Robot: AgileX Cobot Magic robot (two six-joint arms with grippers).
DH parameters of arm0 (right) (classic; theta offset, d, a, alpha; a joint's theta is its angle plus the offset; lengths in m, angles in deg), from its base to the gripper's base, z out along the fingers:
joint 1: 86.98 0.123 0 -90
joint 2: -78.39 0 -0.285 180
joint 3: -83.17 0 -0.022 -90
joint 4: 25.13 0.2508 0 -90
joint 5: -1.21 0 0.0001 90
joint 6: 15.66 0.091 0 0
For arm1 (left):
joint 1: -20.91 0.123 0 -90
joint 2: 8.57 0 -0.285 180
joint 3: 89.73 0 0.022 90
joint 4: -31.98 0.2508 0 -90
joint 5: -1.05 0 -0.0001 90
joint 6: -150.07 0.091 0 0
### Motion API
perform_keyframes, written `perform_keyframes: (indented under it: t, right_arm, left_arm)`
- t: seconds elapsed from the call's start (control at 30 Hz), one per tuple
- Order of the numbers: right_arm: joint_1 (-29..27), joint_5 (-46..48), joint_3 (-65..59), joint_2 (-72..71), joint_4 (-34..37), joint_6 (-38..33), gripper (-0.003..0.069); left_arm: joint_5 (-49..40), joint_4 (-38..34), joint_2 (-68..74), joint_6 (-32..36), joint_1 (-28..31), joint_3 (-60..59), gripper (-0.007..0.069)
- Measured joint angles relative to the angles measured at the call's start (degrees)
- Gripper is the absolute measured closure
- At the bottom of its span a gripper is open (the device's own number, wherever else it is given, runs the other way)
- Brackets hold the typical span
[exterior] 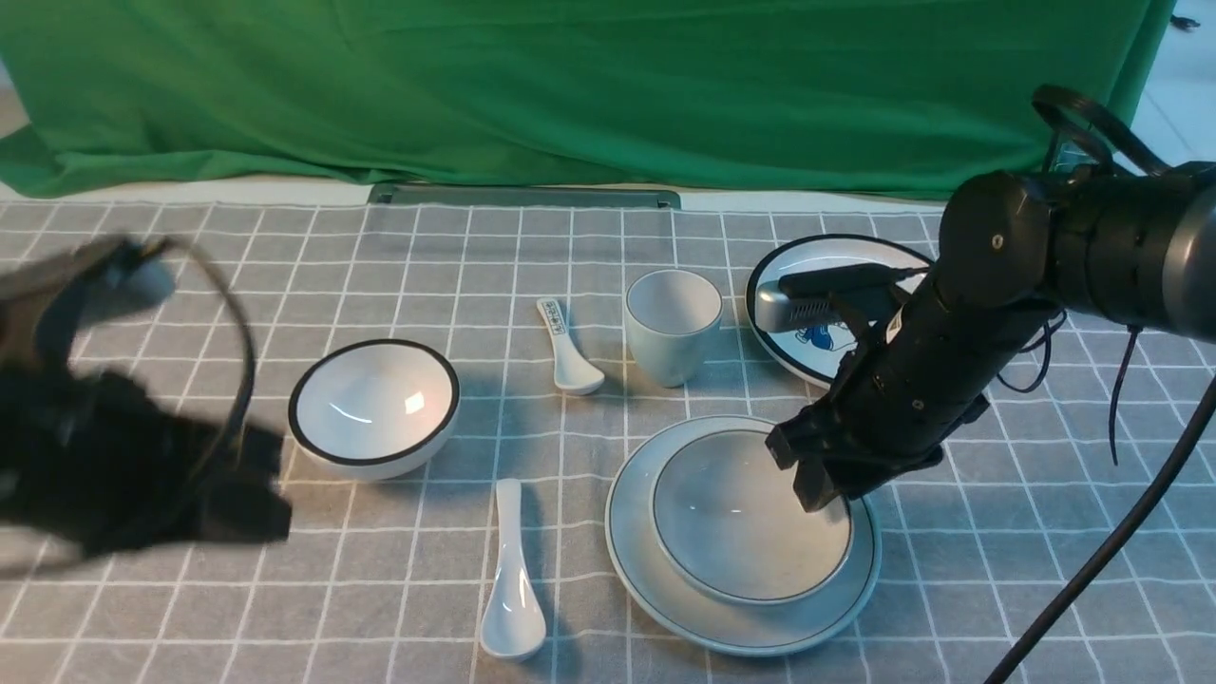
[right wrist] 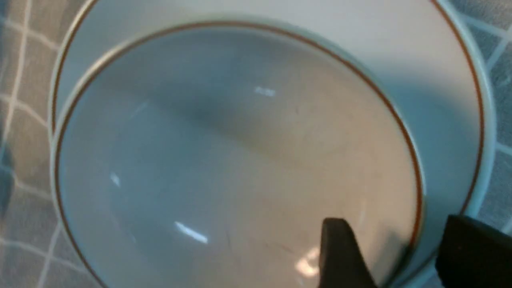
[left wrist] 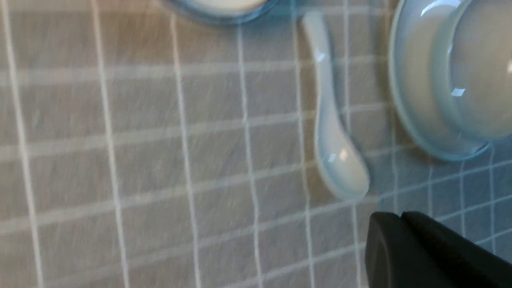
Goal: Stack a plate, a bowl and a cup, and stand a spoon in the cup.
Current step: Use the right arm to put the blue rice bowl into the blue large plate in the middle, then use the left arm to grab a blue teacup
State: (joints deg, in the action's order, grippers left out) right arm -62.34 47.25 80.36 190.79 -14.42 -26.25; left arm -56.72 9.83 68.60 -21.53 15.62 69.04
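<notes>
- Lying nearest on the grey checked tablecloth [exterior: 285, 617] is the long plain white ceramic soup spoon [exterior: 513, 570], scoop end toward the near edge. It sits just left of the plate without touching it.
- The large pale grey-white round plate [exterior: 665, 589] carries the shallow wide pale grey-white bowl [exterior: 741, 532], which sits upright inside its rim.
- The right gripper [exterior: 825, 494] hangs over the bowl's far right edge with its fingers apart. In the right wrist view one finger [right wrist: 340, 256] is inside the bowl and the other [right wrist: 472, 252] outside, with the rim between them and a clear gap on the inner side.
- The left gripper [exterior: 252, 489] is a dark blur at the left, well apart from the spoon. Its fingers are closed on nothing.
- Farther back sits a deeper white bowl with a thick black rim [exterior: 375, 407].
- Beyond it stands the plain pale handleless cup [exterior: 673, 323], upright, with a short printed spoon [exterior: 568, 347] to its left.
- A black-rimmed cartoon plate [exterior: 826, 261] lies behind the right arm, before a green cloth [exterior: 570, 85].
</notes>
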Motion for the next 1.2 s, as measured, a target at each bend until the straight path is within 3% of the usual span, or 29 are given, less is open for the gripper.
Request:
perform_keyframes:
  t: [0.1, 0.2, 0.23, 0.3, 0.43, 0.6, 0.77, 0.83, 1.0, 1.2]
  right_arm:
    - [0.1, 3.7, 0.8, -3.4, -4.2, 0.7, 0.0307]
    - [0.1, 7.0, 0.9, -7.9, -6.5, 0.8, 0.0412]
    - [0.0, 9.5, 0.3, -13.1, -7.5, 1.0, 0.0536]
    - [0.0, 10.7, -1.8, -20.9, -7.8, 1.2, 0.0608]
    - [0.0, 12.1, -6.4, -33.1, -8.0, 2.3, 0.0633]
    - [0.0, 16.4, -12.9, -46.4, -8.1, 4.1, 0.0636]
    - [0.0, 18.3, -17.1, -54.7, -8.6, 5.5, 0.0637]
    - [0.0, 18.4, -18.2, -55.8, -9.4, 5.6, 0.0637]
    - [0.0, 18.4, -19.6, -56.2, -10.7, 5.6, 0.0639]
    - [0.0, 16.8, -19.8, -56.2, -11.2, 5.2, 0.0640]
  left_arm:
    - [0.0, 1.8, 6.5, -2.1, -5.2, 8.5, 0.0624]
    - [-0.4, 4.1, 11.2, -5.1, -9.1, 14.5, 0.0624]
    - [-1.5, 6.8, 16.6, -9.0, -12.4, 20.8, 0.0624]
    - [-3.5, 9.2, 22.5, -10.9, -15.6, 27.0, 0.0624]
    - [-5.9, 11.7, 32.5, -14.9, -18.5, 38.4, 0.0610]
    - [-7.0, 13.2, 43.9, -16.8, -19.9, 53.1, 0.0536]
    - [-8.9, 15.1, 53.9, -17.4, -20.0, 66.1, 0.0360]
    - [-9.0, 15.5, 57.5, -17.8, -20.0, 69.9, 0.0244]
    - [-8.1, 15.5, 63.4, -18.0, -20.0, 73.3, 0.0060]
    - [-7.4, 15.7, 66.6, -18.0, -20.0, 73.4, 0.0060]
